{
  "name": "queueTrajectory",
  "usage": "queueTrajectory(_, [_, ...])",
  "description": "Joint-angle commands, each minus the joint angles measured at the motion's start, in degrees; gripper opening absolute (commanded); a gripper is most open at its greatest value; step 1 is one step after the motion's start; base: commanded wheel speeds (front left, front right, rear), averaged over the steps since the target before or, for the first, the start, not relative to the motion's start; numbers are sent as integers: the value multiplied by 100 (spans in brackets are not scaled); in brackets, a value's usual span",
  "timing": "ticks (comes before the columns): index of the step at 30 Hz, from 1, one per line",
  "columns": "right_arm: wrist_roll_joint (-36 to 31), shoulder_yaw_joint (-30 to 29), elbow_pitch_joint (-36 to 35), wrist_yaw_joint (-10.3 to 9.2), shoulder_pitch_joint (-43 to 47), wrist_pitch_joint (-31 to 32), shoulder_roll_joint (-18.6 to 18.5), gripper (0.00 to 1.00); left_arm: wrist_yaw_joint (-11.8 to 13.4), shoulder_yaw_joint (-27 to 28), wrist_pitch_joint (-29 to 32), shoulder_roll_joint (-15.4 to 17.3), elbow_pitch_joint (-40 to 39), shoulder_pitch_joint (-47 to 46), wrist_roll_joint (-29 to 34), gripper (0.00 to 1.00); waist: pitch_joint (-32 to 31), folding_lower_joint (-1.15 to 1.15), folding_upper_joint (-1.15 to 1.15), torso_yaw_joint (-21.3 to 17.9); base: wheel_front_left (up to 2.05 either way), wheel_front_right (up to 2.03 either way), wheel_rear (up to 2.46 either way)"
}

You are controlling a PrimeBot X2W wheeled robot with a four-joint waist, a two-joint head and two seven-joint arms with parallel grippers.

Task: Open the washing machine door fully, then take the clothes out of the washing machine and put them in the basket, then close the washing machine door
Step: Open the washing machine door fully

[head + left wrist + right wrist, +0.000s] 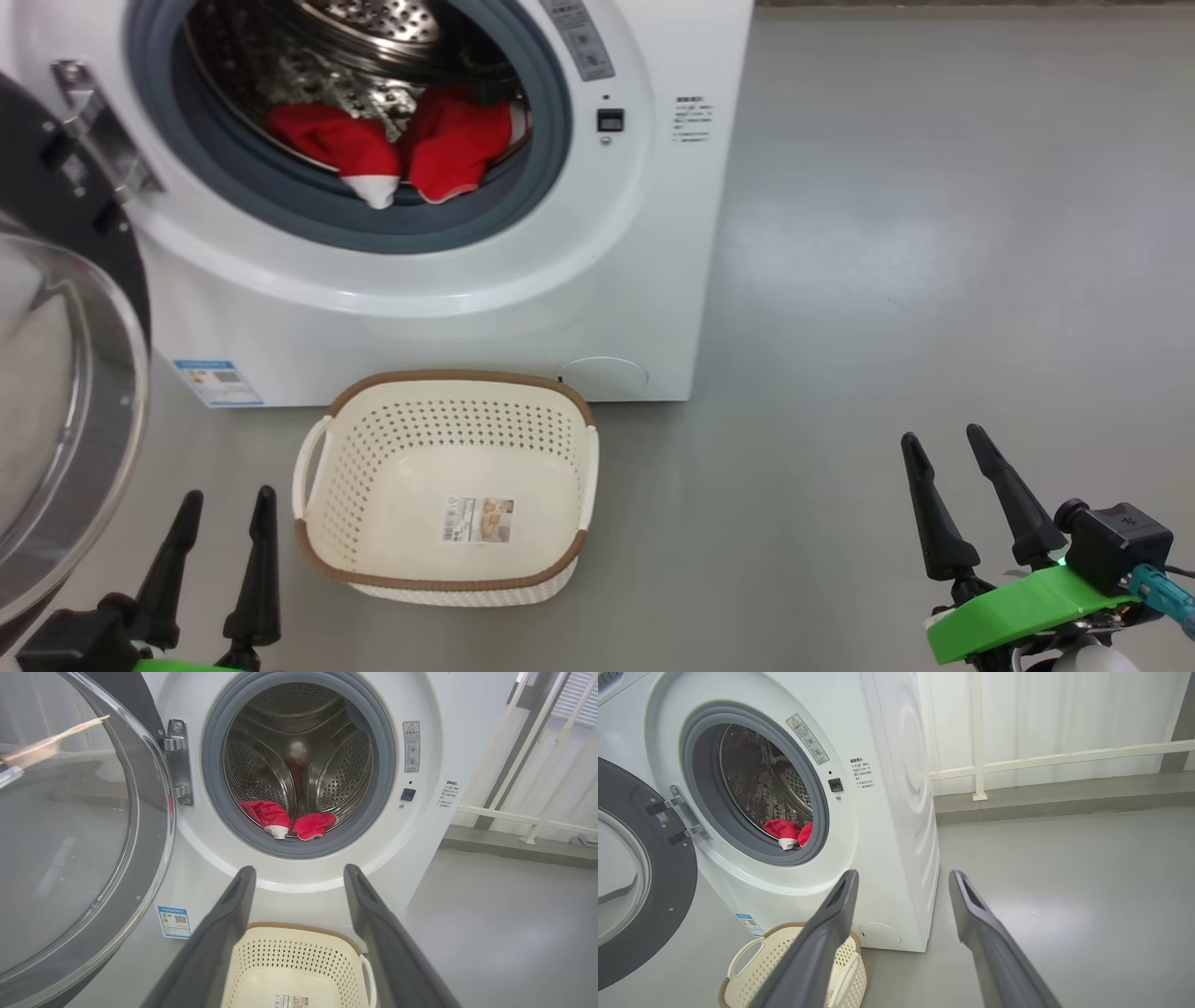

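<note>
On the big white washing machine [448, 308], the round black-rimmed glass door [56, 373] stood open, seemingly fully. Red fabric clothes [411, 149] lay in its steel drum [373, 23], none in the cream perforated plastic basket [457, 377] before it. Left gripper [229, 493] and right gripper [942, 434] gaped, empty.

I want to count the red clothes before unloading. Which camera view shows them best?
The head view: the clothes appear largest and sharpest, two red lumps, one with a white band. The left wrist view shows them straight on but smaller; the right wrist view sees them small, at a slant, partly behind the grey gasket.
</note>
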Motion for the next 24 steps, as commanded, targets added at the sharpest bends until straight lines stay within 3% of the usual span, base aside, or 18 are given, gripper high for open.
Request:
queueTrajectory(1, [-9,118,-155,37,8,-51,-26,100,9,172,-28,128,-165,-57,-48,100,32,0,0,-282,0,0,0])
queueTrajectory(15, [-21,4,-209,37,-16,-51,-19,100,9,26,-28,125,-228,-30,-117,100,109,0,0,-893,0,0,0])
queueTrajectory(24, [-28,-56,-240,37,-43,-51,-8,100,9,-46,-28,124,-295,-75,-61,100,161,0,0,-1025,0,0,0])
